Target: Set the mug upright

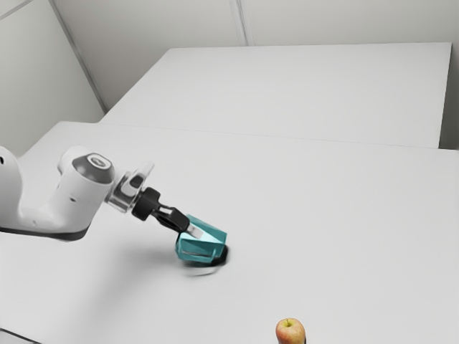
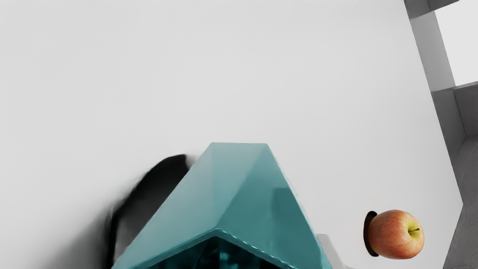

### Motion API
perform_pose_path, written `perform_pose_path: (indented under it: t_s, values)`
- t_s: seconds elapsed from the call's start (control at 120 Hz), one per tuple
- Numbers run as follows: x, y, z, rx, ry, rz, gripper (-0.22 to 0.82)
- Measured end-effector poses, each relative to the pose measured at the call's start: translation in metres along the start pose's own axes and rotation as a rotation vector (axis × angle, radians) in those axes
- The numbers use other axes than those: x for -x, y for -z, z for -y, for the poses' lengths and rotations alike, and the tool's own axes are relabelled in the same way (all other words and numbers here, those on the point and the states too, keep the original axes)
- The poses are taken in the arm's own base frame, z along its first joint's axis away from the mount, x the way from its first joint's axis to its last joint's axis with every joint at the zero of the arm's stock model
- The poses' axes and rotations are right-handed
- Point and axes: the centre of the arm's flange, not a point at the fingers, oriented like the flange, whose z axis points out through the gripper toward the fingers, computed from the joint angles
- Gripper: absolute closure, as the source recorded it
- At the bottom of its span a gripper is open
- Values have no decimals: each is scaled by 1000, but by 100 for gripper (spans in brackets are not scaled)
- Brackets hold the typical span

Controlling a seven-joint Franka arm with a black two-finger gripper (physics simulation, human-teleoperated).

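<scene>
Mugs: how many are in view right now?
1: the teal mug, at the gripper, in the exterior view's left half, away from the apple. Another behind the arm could be hidden.

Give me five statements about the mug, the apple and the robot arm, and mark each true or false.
1. The mug is teal. True.
2. The mug has a smooth, round body. False: its sides are flat facets that meet at edges.
3. The end effector is at the mug, not at the apple. True.
4. The apple lies inside the mug. False: it sits on the table, apart from the mug.
5. In the exterior view, the arm comes in from the left. True.
</scene>
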Motion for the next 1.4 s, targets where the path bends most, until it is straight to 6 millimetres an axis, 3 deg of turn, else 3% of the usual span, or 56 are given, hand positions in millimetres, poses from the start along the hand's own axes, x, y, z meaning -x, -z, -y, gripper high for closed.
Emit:
perform_pose_path:
  t_s: [0.267, 0.475, 0.65, 0.967, 1.4]
  values:
    - [-19, 16, -32, -47, -95, 21, 78]
    - [-49, 42, -51, -206, -193, 143, 79]
    - [-68, 50, -70, -368, -254, 276, 79]
    - [-69, 51, -78, -616, -207, 408, 78]
    - [-72, 41, -74, -840, -78, 369, 79]
